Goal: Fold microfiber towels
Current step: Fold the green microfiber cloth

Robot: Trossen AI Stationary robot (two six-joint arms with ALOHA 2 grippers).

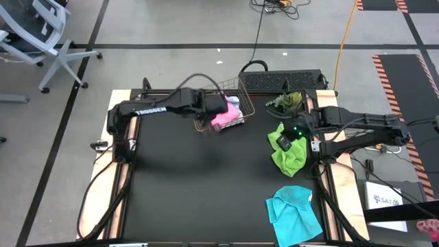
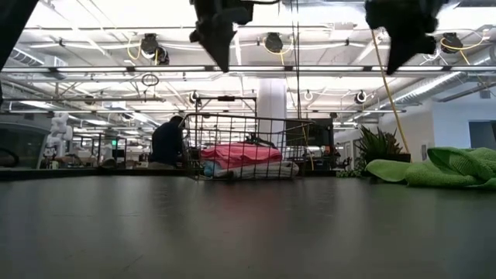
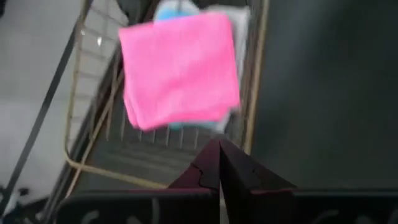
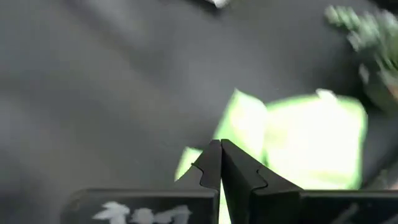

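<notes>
"TROSSEN" in white letters on left arm [image 1: 152, 112]; dark lettering on the white sign at right.

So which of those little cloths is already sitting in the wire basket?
The pink cloth, folded on top inside the basket. The green cloth and the blue cloth lie loose on the table.

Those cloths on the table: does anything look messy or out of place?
Two do. The green cloth lies crumpled near the plant, and the blue cloth sits rumpled and askew at the table's front. The pink cloth rests neatly folded in the wire basket.
</notes>
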